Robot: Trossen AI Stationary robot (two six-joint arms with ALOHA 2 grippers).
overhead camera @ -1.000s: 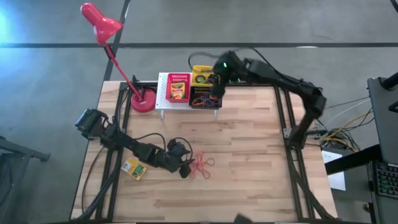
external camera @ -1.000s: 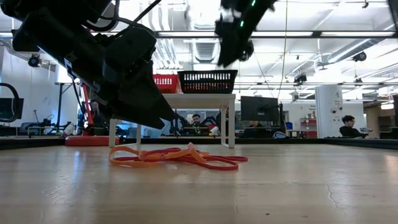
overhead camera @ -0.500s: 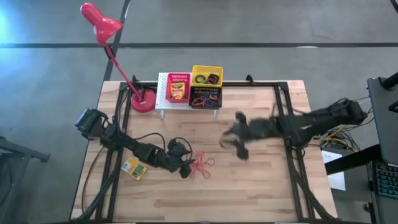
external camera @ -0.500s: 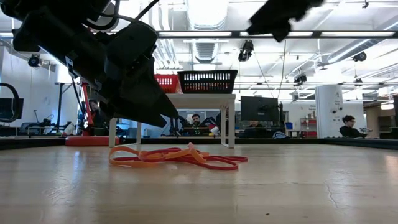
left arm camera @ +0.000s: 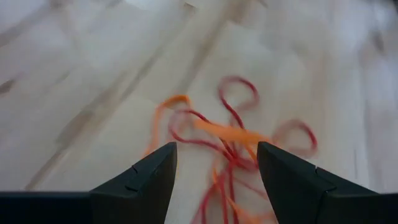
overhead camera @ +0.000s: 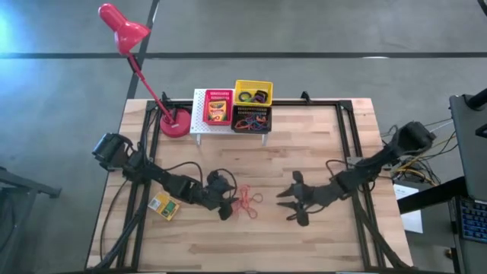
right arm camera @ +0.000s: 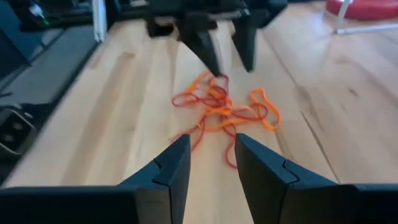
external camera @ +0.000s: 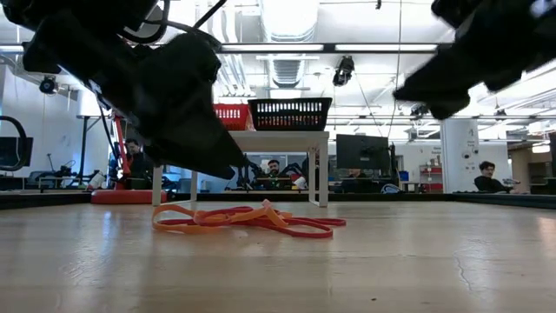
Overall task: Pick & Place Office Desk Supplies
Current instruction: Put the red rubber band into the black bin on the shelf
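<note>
Rubber bands (overhead camera: pixel 247 202), thin orange and red loops in a loose tangle, lie on the pale wooden plank surface (overhead camera: pixel 304 152) near its front middle. High view: the left tool (overhead camera: pixel 226 207) sits just beside the tangle on its left, its fingertips hard to separate from the dark arm; the right tool (overhead camera: pixel 285 205) is low over the surface to the tangle's right, near but apart, fingers moderately parted. A flat yellow-and-green box (overhead camera: pixel 163 205) lies at the left, partly under the left arm's cables. At the back edge a white perforated rack (overhead camera: pixel 199 114) carries a red basket (overhead camera: pixel 218 106), a yellow basket (overhead camera: pixel 253 93) and a black basket (overhead camera: pixel 251 120); their contents are too small to make out. A red desk lamp (overhead camera: pixel 125 30) stands beside the rack.

Low view: the bands (external camera: pixel 248 217) rest flat as overlapping ribbons; the left arm's dark bulk hides the area above them, and the right arm is blurred and cut off at the upper right corner.

Left wrist view: two dark fingers (left arm camera: pixel 143 180) stand well apart, the tangle (left arm camera: pixel 230 137) between and beyond them, softly blurred.

Right wrist view: its own fingers (right arm camera: pixel 165 174) are moderately parted; past the bands (right arm camera: pixel 224 109), the left tool (right arm camera: pixel 224 43) points down with parted fingers at the tangle's far edge.
</note>
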